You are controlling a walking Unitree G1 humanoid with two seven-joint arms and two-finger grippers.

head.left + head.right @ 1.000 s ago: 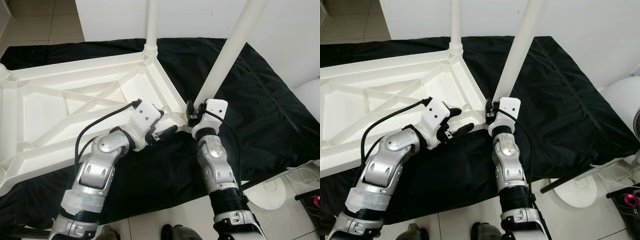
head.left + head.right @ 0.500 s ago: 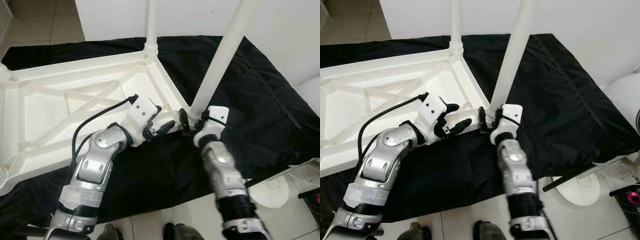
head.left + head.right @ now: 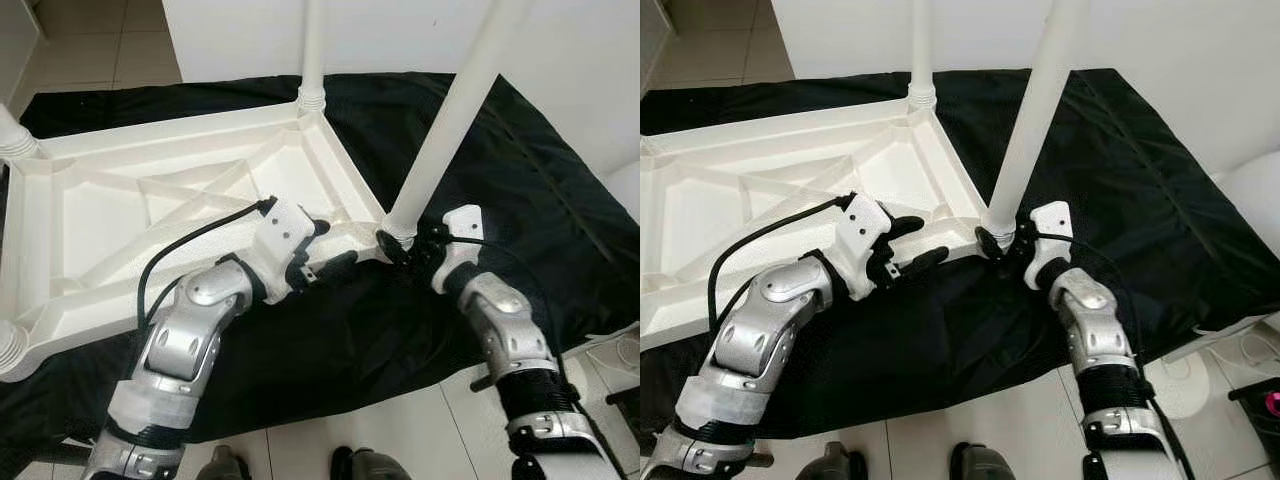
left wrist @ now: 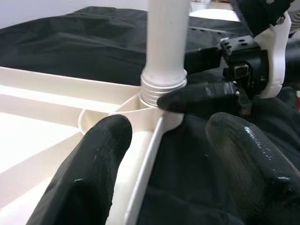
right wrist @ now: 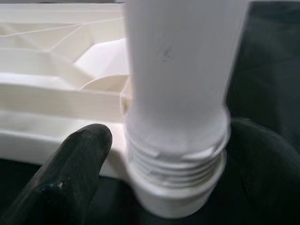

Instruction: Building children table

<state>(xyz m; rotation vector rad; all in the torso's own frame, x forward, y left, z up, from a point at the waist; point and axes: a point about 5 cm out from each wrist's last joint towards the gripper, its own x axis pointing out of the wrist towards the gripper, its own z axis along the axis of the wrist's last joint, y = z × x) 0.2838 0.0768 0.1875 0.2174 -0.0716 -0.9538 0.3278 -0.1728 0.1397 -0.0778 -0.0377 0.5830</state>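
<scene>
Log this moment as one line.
right gripper: fingers around leg base, threads showing | left gripper: open, straddling tabletop rim | tabletop: upside down on cloth

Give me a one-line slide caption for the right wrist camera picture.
Right gripper fingers flank the threaded base of a white table leg at the corner socket of the upturned white tabletop.

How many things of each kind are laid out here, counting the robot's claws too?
upturned white plastic tabletop: 1
white round plastic legs: 4
black cloth: 1
black two-fingered claws, left claw and right claw: 2
Total: 8
</scene>
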